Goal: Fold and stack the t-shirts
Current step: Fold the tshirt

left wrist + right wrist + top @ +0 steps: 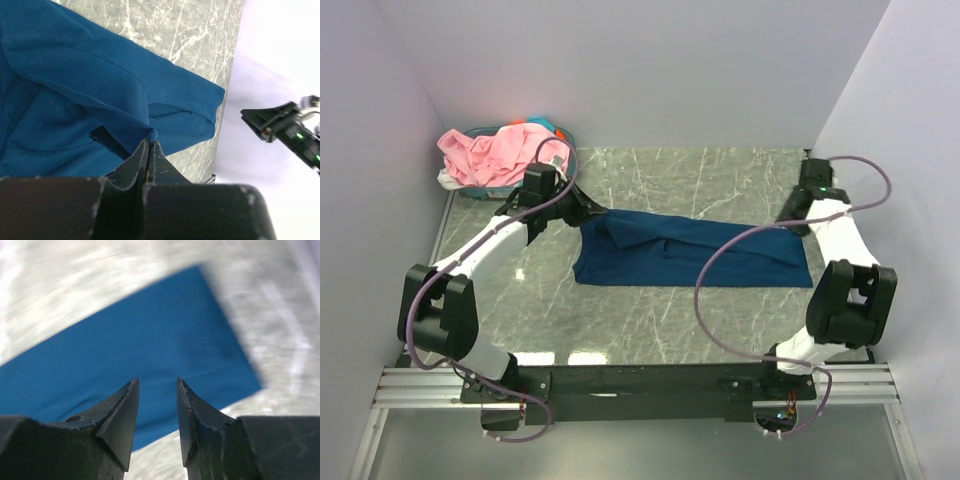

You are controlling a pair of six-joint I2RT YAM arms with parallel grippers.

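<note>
Pale lilac walls enclose a grey-green marbled surface (650, 320), hard and glossy. Top view: the navy shirt (690, 255) lies mid-surface as a long, partly folded band with soft ridges. A pink shirt (485, 155) is heaped on the teal basket (556, 126) in the far left corner. The left pincer (582, 212) meets the navy shirt's far left corner, and the right pincer (790, 222) is over its far right corner. Left wrist view: the left pincer (149, 150) has its jaws pressed together, and a fold of the shirt (75, 100) gathers at its tips, so it appears to be pinching cloth. Matte knit drapes in rounded creases over the veined surface (190, 30). Right wrist view, blurred: the right pincer (157, 384) is parted by a narrow gap, holds nothing, and hovers over a flat corner of the shirt (140, 340) on the surface (60, 280). Handling, as a judgement: the cloth is light, limp and shapeless, likely to sag and drag. It is best gripped at corners or hem edges, both ends together, to keep each fold square.
</note>
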